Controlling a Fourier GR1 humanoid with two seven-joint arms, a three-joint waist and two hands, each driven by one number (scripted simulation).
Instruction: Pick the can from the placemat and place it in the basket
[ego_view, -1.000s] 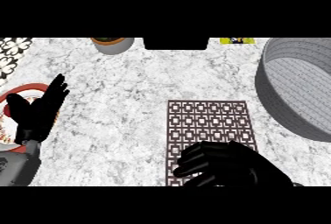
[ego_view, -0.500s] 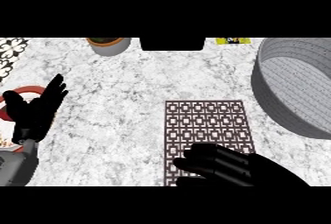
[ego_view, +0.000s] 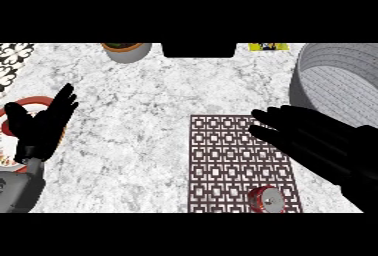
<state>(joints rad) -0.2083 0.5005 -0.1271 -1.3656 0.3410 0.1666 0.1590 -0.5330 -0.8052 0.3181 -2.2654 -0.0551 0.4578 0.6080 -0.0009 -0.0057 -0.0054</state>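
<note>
Can: red body, silver top, lying on its side at the near right corner of the placemat, uncovered and free of any grasp. Placemat: dark brown with a white lattice pattern, lying flat. Basket: grey, round, high-walled, at the far right, well apart from the can.

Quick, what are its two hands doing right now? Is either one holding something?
Left hand: open, holding nothing, resting at the left edge.
Right hand: open, fingers spread above the placemat, holding nothing; the can lies apart from it.
</note>
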